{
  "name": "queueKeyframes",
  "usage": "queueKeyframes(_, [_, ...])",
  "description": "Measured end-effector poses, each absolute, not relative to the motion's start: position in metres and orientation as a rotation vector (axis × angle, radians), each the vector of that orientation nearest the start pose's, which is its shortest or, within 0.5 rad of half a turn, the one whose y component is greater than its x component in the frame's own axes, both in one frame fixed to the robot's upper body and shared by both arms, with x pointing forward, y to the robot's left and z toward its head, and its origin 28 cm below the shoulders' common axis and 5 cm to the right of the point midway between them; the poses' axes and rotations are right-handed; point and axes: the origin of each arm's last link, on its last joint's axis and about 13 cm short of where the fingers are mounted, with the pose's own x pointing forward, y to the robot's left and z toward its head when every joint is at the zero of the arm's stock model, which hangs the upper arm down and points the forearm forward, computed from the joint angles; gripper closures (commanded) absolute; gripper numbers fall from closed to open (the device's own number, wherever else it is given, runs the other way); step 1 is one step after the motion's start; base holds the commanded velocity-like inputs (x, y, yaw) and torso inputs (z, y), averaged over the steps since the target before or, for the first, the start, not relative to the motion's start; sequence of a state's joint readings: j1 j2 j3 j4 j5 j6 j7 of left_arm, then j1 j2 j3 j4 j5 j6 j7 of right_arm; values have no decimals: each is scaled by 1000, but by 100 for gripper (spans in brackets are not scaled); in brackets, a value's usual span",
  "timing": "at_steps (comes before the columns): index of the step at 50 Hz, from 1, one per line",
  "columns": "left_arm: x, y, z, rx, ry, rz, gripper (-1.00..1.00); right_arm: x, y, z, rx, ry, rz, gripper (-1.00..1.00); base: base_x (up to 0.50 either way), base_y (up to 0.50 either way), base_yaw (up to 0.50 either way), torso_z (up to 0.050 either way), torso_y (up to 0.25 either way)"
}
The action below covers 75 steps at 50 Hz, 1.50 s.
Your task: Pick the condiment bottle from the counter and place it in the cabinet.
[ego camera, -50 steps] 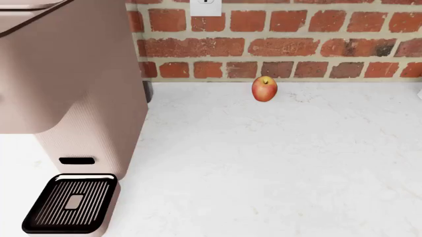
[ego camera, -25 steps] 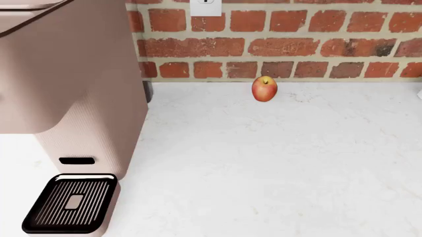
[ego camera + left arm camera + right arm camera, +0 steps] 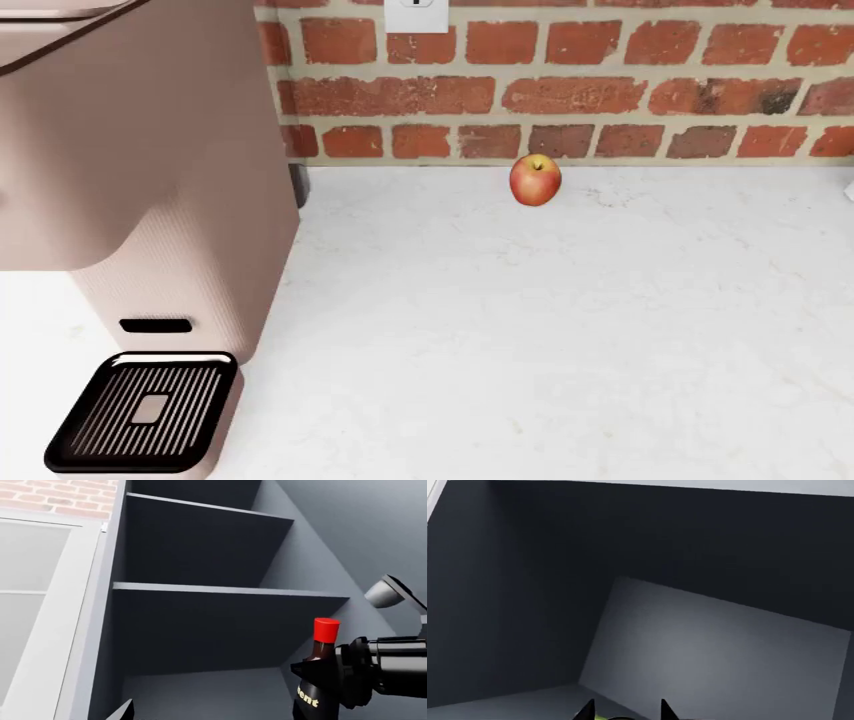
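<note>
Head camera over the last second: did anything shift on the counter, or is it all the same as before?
Nothing visibly changed. The apple sits in the same spot by the brick wall, the coffee machine and its drip tray are unmoved on the counter, and neither arm enters the head view. The wrist views have no earlier pictures to compare.

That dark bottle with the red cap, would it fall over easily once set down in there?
Probably. The condiment bottle looks tall and slim with a narrow neck, so likely tippy. Its glossy surface may be slippery. The right gripper appears to clasp its body, which looks rigid.
</note>
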State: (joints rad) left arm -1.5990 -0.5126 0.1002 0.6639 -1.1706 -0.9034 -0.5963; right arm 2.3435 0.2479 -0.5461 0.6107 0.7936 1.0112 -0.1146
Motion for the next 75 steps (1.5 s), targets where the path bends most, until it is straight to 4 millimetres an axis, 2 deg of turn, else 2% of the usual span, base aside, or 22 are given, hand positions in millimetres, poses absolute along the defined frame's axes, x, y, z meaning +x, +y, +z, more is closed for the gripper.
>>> queueKeyframes(12, [173, 217, 435, 25, -1045, -307, -100, 253, -100, 596, -245, -496, 434, 100, 0, 0, 0, 10, 15])
queueKeyframes(25, [176, 218, 433, 19, -1040, -304, -100, 270, -98, 589, -295, -401, 458, 100, 0, 0, 0, 9, 13])
queueKeyframes(35, [177, 219, 433, 16, -1039, -300, -100, 275, -95, 588, -331, -356, 478, 100, 0, 0, 0, 0, 0])
queueKeyframes(52, [178, 220, 431, 15, -1026, -299, -100, 286, -89, 587, -368, -386, 490, 100, 1, 0, 0, 0, 0])
queueKeyframes(75, [180, 221, 427, 13, -1010, -335, -100, 297, -77, 584, -447, -430, 474, 100, 1, 0, 0, 41, 73])
